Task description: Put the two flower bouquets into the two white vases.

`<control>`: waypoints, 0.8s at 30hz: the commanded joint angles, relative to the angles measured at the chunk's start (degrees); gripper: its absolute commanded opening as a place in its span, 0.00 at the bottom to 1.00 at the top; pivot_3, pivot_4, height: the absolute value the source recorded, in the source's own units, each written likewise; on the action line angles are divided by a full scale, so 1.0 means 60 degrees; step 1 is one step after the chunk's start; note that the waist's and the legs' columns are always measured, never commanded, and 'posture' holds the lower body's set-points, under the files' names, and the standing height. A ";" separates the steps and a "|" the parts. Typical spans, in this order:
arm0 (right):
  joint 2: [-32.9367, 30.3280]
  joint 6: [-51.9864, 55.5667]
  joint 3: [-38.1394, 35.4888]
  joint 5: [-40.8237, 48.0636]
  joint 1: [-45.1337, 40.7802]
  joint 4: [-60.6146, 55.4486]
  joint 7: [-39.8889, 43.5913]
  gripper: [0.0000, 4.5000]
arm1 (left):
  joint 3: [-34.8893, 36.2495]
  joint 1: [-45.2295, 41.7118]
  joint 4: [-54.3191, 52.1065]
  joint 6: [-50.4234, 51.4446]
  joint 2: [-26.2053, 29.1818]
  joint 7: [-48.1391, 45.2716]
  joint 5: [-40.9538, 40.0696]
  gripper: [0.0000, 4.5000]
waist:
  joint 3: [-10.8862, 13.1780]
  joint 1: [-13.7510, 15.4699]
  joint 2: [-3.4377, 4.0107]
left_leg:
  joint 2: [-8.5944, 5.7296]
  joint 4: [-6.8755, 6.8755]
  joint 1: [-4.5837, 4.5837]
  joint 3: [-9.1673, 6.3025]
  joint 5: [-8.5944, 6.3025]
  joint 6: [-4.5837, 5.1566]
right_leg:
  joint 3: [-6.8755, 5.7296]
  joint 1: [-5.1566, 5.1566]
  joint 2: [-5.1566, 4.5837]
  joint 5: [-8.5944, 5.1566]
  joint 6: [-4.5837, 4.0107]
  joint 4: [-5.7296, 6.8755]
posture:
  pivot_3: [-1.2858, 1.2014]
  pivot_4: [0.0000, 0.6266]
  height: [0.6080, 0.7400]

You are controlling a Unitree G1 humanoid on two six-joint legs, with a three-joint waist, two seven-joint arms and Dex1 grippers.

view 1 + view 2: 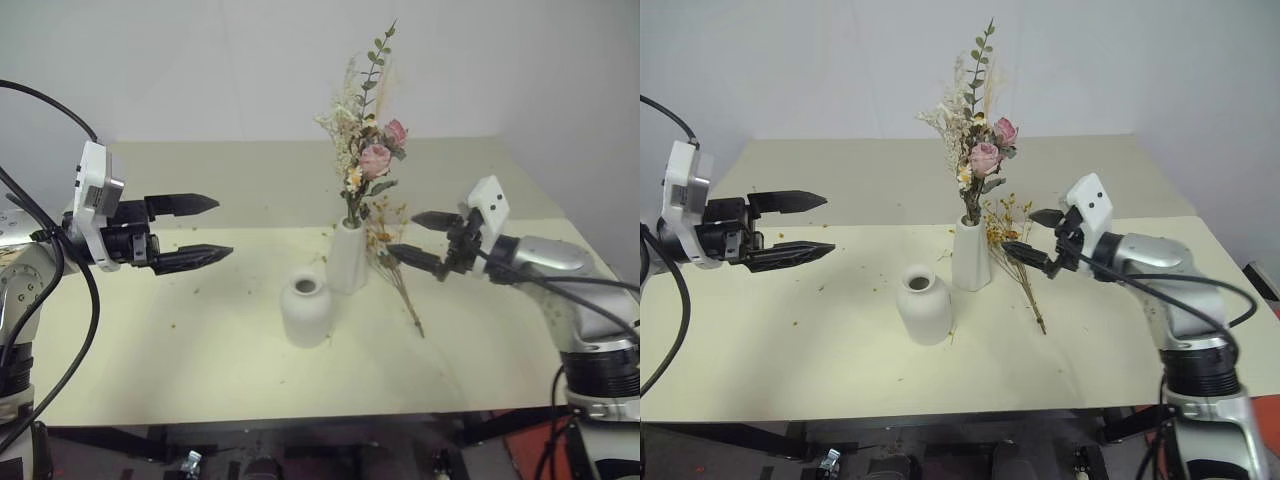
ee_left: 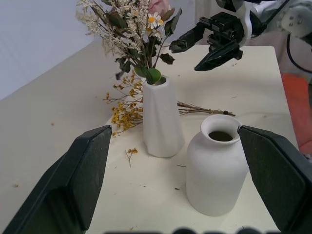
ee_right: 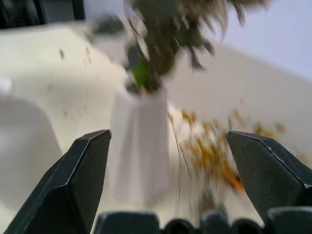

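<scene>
Cream table (image 1: 150,350); rose bouquet (image 1: 368,150) in tall vase (image 1: 347,258).

In the right wrist view the tall vase (image 3: 139,141), the rose bouquet (image 3: 161,53) in it and the yellow-blossom stems (image 3: 214,156) are smeared by blur, so no single flower can be made out. The top of the bouquet is cut off by the picture's edge there. The round vase (image 3: 22,156) is cropped at the side.

In the left wrist view the upper part of the bouquet is cut off as well, and part of the yellow-blossom stems is hidden behind the tall vase. The small specks scattered over the tabletop (image 1: 200,350) are too small to be identified.
</scene>
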 commanded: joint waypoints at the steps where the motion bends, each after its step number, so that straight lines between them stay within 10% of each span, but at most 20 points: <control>1: -0.0733 0.2639 0.1185 -0.0186 -0.1124 0.0217 0.0253 0.99 | 0.0090 -0.0378 -0.0284 -0.0050 0.0049 -0.0310 -0.0293 1.00 | 0.0000 -0.0019 0.0000 | 0.0001 0.0001 0.0005 0.0001 0.0000 0.0000 | 0.0001 0.0000 0.0002 -0.0001 -0.0002 0.0004 | 0.52 0.24 1.00; 9: 0.0142 0.4958 0.3671 -0.1171 -0.3917 0.2828 0.0185 0.99 | -0.0156 -0.0846 -0.0209 0.0160 0.0017 -0.0768 -0.0513 1.00 | 0.0000 0.0000 -0.0001 | -0.0001 0.0003 -0.0014 -0.0002 0.0000 0.0000 | -0.0001 -0.0012 0.0000 -0.0002 -0.0003 -0.0006 | 0.52 0.24 1.00; 24: 0.2047 0.2963 0.5444 -0.3674 -0.5283 0.7506 0.0487 0.91 | 0.0280 -0.0162 -0.0750 0.0202 -0.0009 -0.0418 -0.0664 1.00 | 0.0000 -0.0009 -0.0001 | -0.0004 0.0017 -0.0086 -0.0004 0.0001 -0.0001 | -0.0004 -0.0110 -0.0002 0.0046 -0.0076 0.0059 | 0.52 0.24 1.00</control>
